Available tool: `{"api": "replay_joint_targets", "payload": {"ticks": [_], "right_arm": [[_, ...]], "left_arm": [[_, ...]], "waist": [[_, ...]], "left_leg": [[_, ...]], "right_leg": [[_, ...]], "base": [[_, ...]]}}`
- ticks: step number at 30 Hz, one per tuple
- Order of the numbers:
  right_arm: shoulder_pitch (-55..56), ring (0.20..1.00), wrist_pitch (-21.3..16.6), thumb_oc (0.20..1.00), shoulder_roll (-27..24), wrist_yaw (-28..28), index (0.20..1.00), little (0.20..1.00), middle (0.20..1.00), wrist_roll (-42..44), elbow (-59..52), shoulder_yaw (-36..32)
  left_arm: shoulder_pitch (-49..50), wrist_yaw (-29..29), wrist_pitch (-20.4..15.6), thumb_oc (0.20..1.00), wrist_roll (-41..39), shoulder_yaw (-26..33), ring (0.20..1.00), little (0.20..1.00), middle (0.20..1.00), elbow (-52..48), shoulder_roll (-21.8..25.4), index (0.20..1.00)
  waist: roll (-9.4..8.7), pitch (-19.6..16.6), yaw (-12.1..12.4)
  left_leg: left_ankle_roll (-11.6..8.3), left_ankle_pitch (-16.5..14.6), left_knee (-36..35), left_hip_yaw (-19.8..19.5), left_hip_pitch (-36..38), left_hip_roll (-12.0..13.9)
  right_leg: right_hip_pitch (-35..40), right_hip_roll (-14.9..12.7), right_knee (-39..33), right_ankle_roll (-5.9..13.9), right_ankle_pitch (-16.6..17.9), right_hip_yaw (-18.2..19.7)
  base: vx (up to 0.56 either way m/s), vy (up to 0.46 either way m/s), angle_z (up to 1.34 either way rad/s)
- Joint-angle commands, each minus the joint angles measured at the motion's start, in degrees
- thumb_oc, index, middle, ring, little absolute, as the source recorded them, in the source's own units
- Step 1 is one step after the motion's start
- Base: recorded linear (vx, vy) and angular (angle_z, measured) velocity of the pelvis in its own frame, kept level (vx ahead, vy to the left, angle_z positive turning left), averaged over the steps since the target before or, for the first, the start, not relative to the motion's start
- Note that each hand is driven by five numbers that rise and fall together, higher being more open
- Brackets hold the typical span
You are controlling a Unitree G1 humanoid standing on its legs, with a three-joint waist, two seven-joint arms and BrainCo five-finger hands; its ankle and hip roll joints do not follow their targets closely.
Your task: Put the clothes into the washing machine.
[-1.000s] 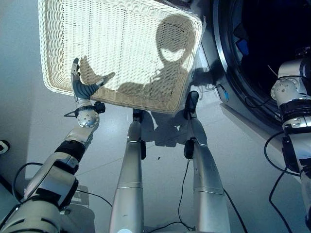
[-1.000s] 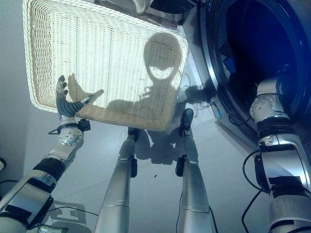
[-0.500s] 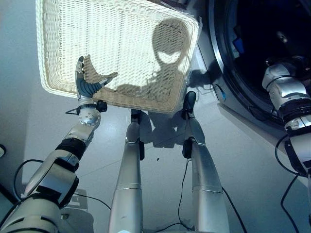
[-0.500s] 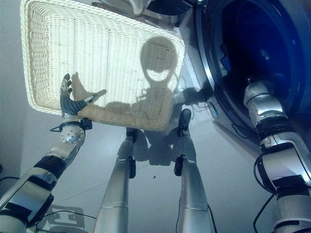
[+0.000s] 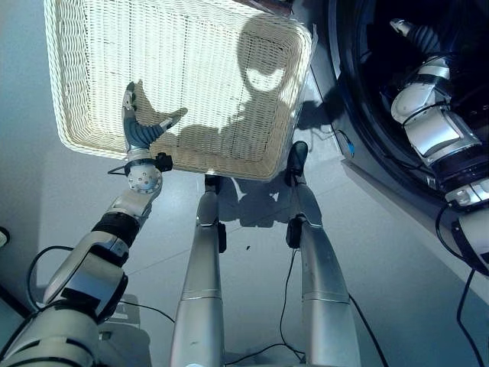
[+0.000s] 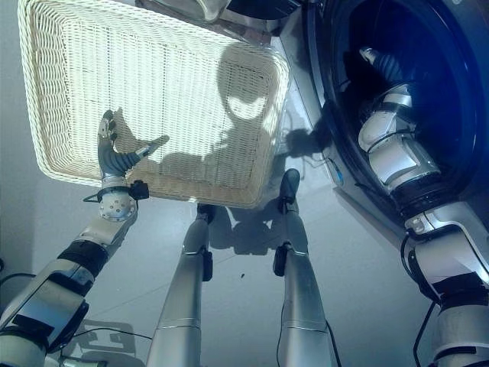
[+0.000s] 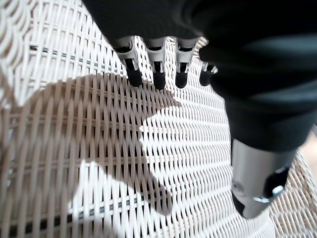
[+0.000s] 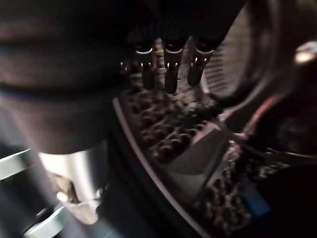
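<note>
The white wicker basket (image 5: 191, 69) lies on the floor with no clothes showing in it. My left hand (image 5: 137, 128) hovers just inside its near rim, fingers straight and open over bare weave (image 7: 148, 148), holding nothing. The washing machine's round dark opening (image 6: 325, 115) is to the right. My right hand (image 6: 380, 61) is at the drum's mouth, its fingers (image 8: 168, 74) straight and holding nothing, above the perforated drum wall (image 8: 163, 134). A small blue patch (image 8: 255, 206) and dark shapes lie in the drum; I cannot tell what they are.
Pale grey floor (image 5: 382, 252) stretches between the basket and the machine. A small blue-tipped part (image 5: 348, 145) juts out at the machine's lower front edge. A grey object (image 6: 206, 8) sits beyond the basket's far rim.
My right arm has swung up and forward, turning the hand at the drum's mouth. The left hand has moved slightly further over the basket's rim. The camera has shifted a little.
</note>
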Motion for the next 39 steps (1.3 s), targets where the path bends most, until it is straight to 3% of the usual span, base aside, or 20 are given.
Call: {"api": "replay_joint_targets", "payload": {"ticks": [1, 7, 13, 24, 25, 27, 29, 31, 35, 39], "right_arm": [[4.7, 1.0, -2.11, 1.0, -3.46, 4.32, 1.0, 1.0, 1.0, -7.61, -5.92, 1.19], [13.01, 1.0, -7.06, 1.0, 0.64, 8.89, 1.0, 1.0, 1.0, -9.29, -9.01, -0.26], [20.04, 1.0, -10.16, 1.0, 4.71, 9.52, 1.0, 1.0, 1.0, -9.2, -9.96, -1.02], [33.65, 1.0, -15.1, 1.0, 11.72, 10.13, 1.0, 1.0, 1.0, -8.05, -8.44, -1.54], [38.43, 1.0, -16.98, 1.0, 11.97, 10.73, 1.0, 1.0, 1.0, -6.73, -7.52, -1.8], [40.95, 1.0, -17.87, 1.0, 12.29, 11.26, 1.0, 1.0, 1.0, -5.64, -7.23, -2.33], [48.29, 1.0, -20.85, 1.0, 13.24, 13.33, 1.0, 1.0, 1.0, -2.5, -5.82, -4.03], [51.37, 1.0, -21.84, 1.0, 14.46, 15.15, 1.0, 1.0, 1.0, -0.71, -4.43, -4.4], [59.03, 1.0, -22.31, 1.0, 18.01, 22.77, 1.0, 1.0, 1.0, 5.73, -0.11, -6.66], [63.17, 1.0, -21.03, 1.0, 19.89, 26.77, 1.0, 1.0, 1.0, 10.95, 2.99, -8.1]], "left_arm": [[0.9, 1.63, -0.05, 1.0, 3.62, 5.04, 1.0, 1.0, 1.0, -2.25, -2.32, 1.0], [2.82, 2.66, 1.11, 1.0, 5.99, 5.5, 1.0, 1.0, 1.0, -3.48, -4.3, 1.0], [5.47, 2.69, 1.65, 1.0, 6.97, 5.75, 1.0, 1.0, 1.0, -4.04, -6.13, 1.0], [14.81, -3.73, 3.65, 1.0, 10.5, 5.7, 1.0, 1.0, 1.0, -3.77, -8.94, 1.0], [19.93, -6.06, 3.34, 1.0, 10.93, 5.8, 1.0, 1.0, 1.0, -3.38, -9.63, 1.0], [22.61, -7.1, 2.92, 1.0, 11.4, 5.94, 1.0, 1.0, 1.0, -3.07, -10.03, 1.0], [29.73, -10.99, 2.48, 1.0, 10.91, 7.01, 1.0, 1.0, 1.0, -2.61, -10.76, 1.0], [32.17, -14.55, 3.55, 1.0, 9.11, 7.52, 1.0, 1.0, 1.0, -1.91, -10.98, 1.0], [38.64, -25.3, 5.98, 1.0, 6.83, 9.9, 1.0, 1.0, 1.0, 0.34, -11.6, 1.0], [42.08, -33.11, 10.11, 1.0, 4.88, 11.6, 1.0, 1.0, 1.0, 0.93, -12.25, 1.0]], "waist": [[1.85, -0.93, -1.42], [1.3, -0.93, -1.99], [1.43, -0.93, -2.66], [1.83, -0.93, -2.37], [2.44, -0.93, -1.77], [2.61, -0.93, -1.53], [2.74, -0.93, -0.85], [2.68, -2.0, -0.82], [2.59, -8.86, -1.6], [2.5, -12.58, -2.0]], "left_leg": [[5.76, 0.62, -2.87, 2.66, 3.04, -5.76], [6.04, 0.52, -3.24, 3.23, 5.45, -5.75], [6.25, 0.04, -4.41, 4.94, 10.83, -5.81], [6.79, -1.69, -6.98, 6.03, 24.04, -5.2], [6.68, -2.09, -8.38, 5.75, 29.66, -4.96], [6.65, -1.99, -9.4, 5.64, 32.77, -4.91], [6.12, -2.52, -12.08, 5.93, 42.33, -4.49], [5.79, -2.6, -13.39, 6.27, 45.78, -4.24], [4.87, -2.43, -17.6, 8.0, 54.42, -3.33], [4.91, -2.65, -18.4, 8.83, 57.84, -3.16]], "right_leg": [[2.93, 5.4, 6.5, 5.41, -6.27, -3.59], [4.97, 5.73, 6.17, 5.6, -5.94, -3.19], [9.62, 5.7, 4.25, 6.06, -5.17, -2.57], [21.36, 4.42, 1.66, 6.41, -5.95, -1.85], [26.48, 3.83, 1.21, 6.49, -6.89, -1.67], [29.5, 3.54, 0.65, 6.49, -7.1, -1.63], [39.51, 2.66, -1.41, 6.79, -8.57, -1.93], [43.12, 2.31, -2.69, 6.78, -8.95, -2.02], [52.85, 1.63, -7.58, 6.67, -8.98, -1.82], [56.72, 1.48, -8.92, 6.56, -8.91, -1.43]], "base": [[0.0, 0.0, 0.0], [0.0, 0.0, 0.0], [-0.03, 0.033, -0.01], [-0.02, 0.01, -0.03], [0.0, 0.0, 0.0], [-0.02, 0.005, 0.0], [0.07, 0.033, -0.01], [0.08, 0.029, -0.03], [0.15, 0.044, 0.02], [0.09, 0.025, 0.01]]}}
